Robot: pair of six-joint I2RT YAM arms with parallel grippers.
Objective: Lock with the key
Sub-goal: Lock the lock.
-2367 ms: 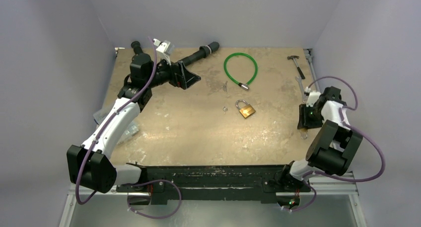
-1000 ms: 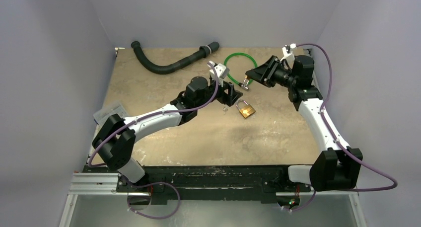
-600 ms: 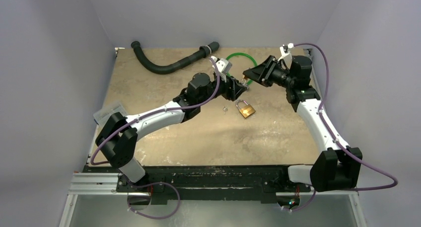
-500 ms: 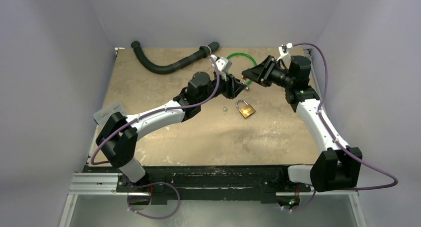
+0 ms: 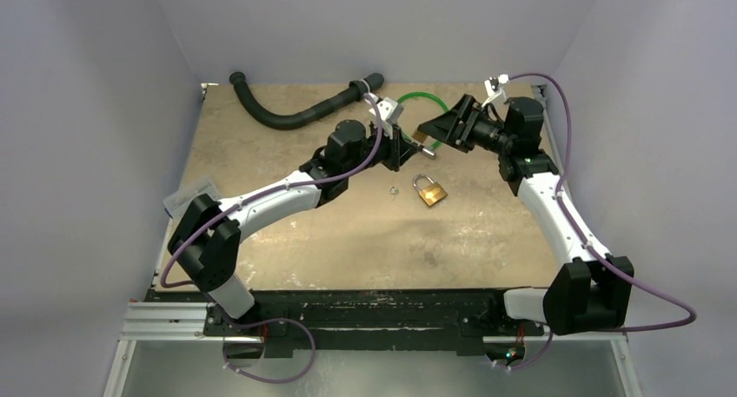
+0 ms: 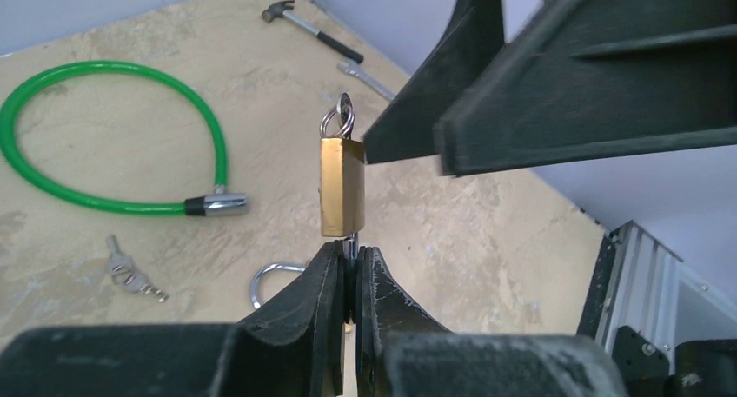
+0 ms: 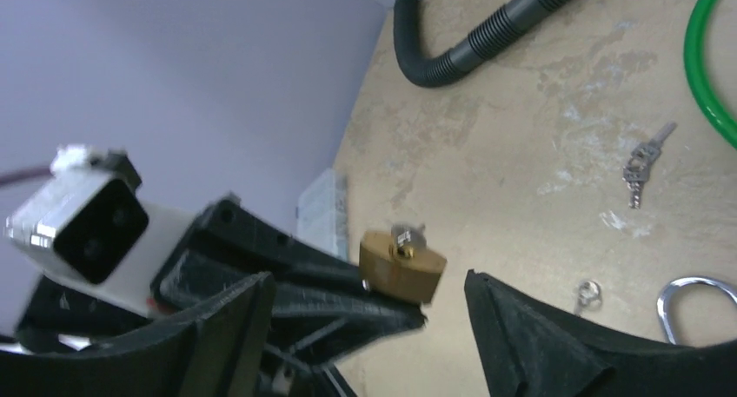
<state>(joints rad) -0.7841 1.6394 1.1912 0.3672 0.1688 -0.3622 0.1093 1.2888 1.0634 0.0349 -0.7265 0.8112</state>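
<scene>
The lock (image 6: 341,187), a small brass padlock, hangs in the air above the far middle of the table (image 5: 348,232). My left gripper (image 6: 349,251) is shut on its silver shackle, so the brass body sticks out past the fingertips. The key (image 6: 340,117), small and silver with a ring, sits in the body's far end. From the right wrist the lock (image 7: 402,267) and the key (image 7: 407,236) lie between the spread fingers of my right gripper (image 7: 369,284), which is open and not touching them. From above, both grippers meet at the lock (image 5: 420,137).
A bigger brass padlock (image 5: 429,191) lies on the table below the grippers, a small ring (image 5: 394,189) beside it. A bunch of keys (image 6: 130,275) lies near the green cable loop (image 6: 113,136). A black hose (image 5: 295,115) runs along the far edge. A hammer (image 6: 308,30) and a wrench (image 6: 365,80) lie far right.
My left gripper has closed on the lock's shackle. My right gripper, which was shut on the lock, has opened and let it go. Both arms moved a good deal.
</scene>
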